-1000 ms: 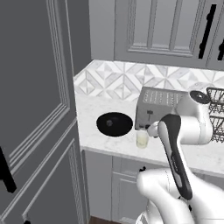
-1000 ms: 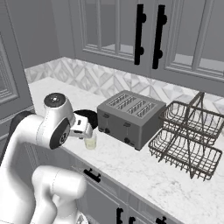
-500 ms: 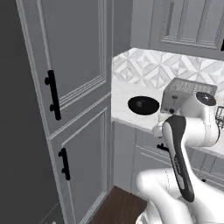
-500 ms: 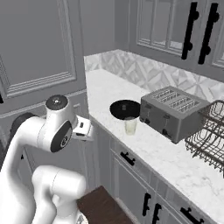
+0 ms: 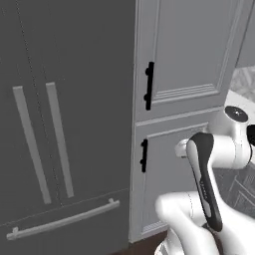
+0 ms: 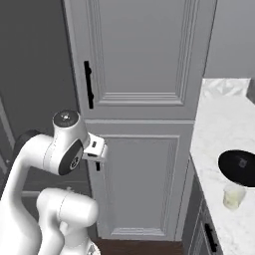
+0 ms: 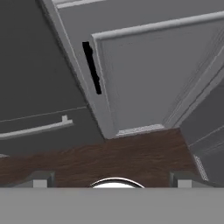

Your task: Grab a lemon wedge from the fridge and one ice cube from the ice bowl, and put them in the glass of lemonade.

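Observation:
The fridge (image 5: 74, 114) is tall and dark grey and takes up the left of the left base view. Its doors are shut, and two light bar handles (image 5: 60, 139) run side by side. The fridge (image 7: 35, 83) also appears in the hand view, with its drawer handle (image 7: 35, 129). The lemon wedge is hidden. At the far right of the right base view the black ice bowl (image 6: 240, 167) sits on the counter, with the glass of lemonade (image 6: 233, 196) just in front of it. My gripper (image 7: 112, 181) is open and empty. It is held close to the arm and points down at the floor.
A lighter panelled cabinet (image 5: 184, 74) with black handles (image 5: 148, 85) stands between the fridge and the white counter (image 6: 219, 119). Dark wood floor (image 7: 109, 155) lies below the hand. My folded arm (image 6: 64, 149) is in front of the lower cabinet door (image 6: 144, 184).
The whole picture has shifted as the base moved left. The counter, toaster and rack slid off to the right, and the fridge came into view. The arm's pose looks unchanged.

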